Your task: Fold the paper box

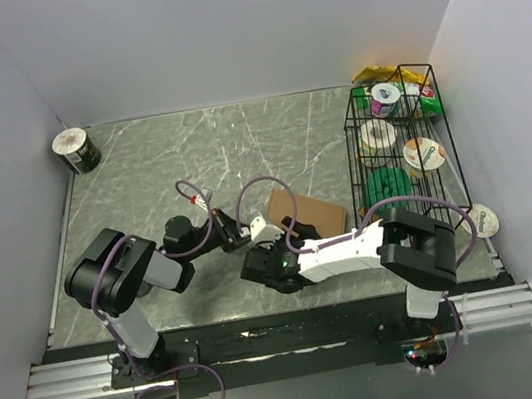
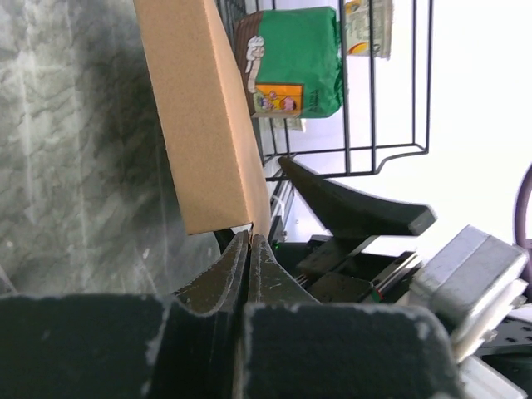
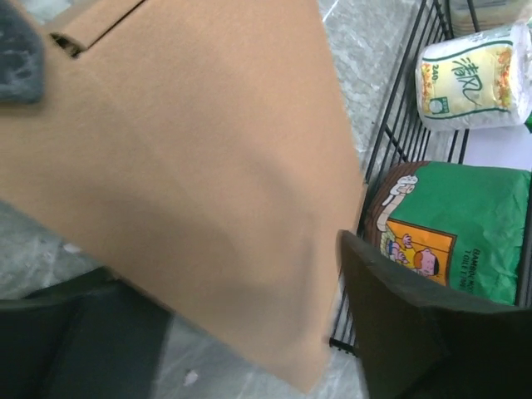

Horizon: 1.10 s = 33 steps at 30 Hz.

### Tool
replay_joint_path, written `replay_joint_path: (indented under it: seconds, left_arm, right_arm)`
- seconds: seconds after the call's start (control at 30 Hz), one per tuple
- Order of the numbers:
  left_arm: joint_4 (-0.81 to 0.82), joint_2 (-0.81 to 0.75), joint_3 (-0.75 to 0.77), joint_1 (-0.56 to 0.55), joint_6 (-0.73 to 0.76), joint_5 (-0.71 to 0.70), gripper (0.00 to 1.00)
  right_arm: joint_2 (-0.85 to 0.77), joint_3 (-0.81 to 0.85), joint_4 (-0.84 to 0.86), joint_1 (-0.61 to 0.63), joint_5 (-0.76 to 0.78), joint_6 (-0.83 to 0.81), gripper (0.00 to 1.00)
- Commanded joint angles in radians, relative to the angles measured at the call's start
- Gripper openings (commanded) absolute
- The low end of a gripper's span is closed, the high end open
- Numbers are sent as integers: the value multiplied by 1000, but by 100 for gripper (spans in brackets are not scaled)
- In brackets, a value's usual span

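Left wrist view: our left gripper [image 2: 249,241] pinches one corner of the paper box [image 2: 208,116], tilted over the table [image 1: 189,161]; our right gripper [image 3: 241,316] gapes astride it. So slight a hold may slip toward the wire basket [image 1: 353,160].

- Overhead, my rig sits in soft, even light from above. The marble table [image 1: 140,169] shows only faint sheen, and pale shadows pool under the arms.
- The side walls lean outward at that view's edges, a wide-angle bend.
- On my left wrist camera the right side burns out white behind the wire basket [image 2: 374,125]. The fingers [image 2: 212,283] of my left gripper [image 2: 249,239] are dark and too close to be sharp.
- There the paper box [image 2: 208,125] throws a soft shadow leftward onto the marble.
- On my right wrist camera the box is a blurred brown expanse with a dim smudge low down; the green packet [image 3: 465,224] behind it is crisp.
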Motion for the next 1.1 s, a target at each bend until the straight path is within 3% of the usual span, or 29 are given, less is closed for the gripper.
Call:
replay_joint_path:
  seconds: [0.0, 0.2, 0.23, 0.3, 0.4, 0.43, 0.5, 0.63, 0.73, 0.9, 1.07]
  left_arm:
    - [81, -33, -11, -6, -37, 0, 5]
    - [97, -50, -11, -6, -60, 2, 17]
    - [95, -53, -13, -6, -60, 2, 25]
    - [86, -67, -14, -4, -60, 3, 30]
    - [59, -98, 1, -3, -37, 6, 52]
    - [19, -109, 15, 2, -19, 5, 65]
    - [-38, -161, 30, 13, 11, -1, 75]
    - [-321, -292, 104, 62, 160, -44, 96]
    - [-485, -417, 162, 95, 286, -93, 99]
    - [-788, -609, 202, 114, 522, -283, 96]
    - [-957, -669, 181, 114, 669, -402, 96]
  right_arm:
    - [9, 10, 62, 6, 94, -39, 70]
    - [-24, -40, 168, 5, 74, -160, 51]
    - [-33, -45, 174, 5, 71, -171, 49]
    - [-47, -46, 171, 5, 57, -196, 44]
    - [-97, -62, 195, 5, -18, -258, 42]
    - [-123, -62, 186, 5, -41, -268, 42]
    - [-148, -48, 113, 5, -63, -259, 41]
    - [-263, -4, 15, 0, -197, -269, 40]
    - [-335, 33, -63, -18, -299, -272, 39]
    - [-419, 38, -84, -69, -445, -291, 37]
    - [-409, -8, -62, -31, -451, -297, 54]
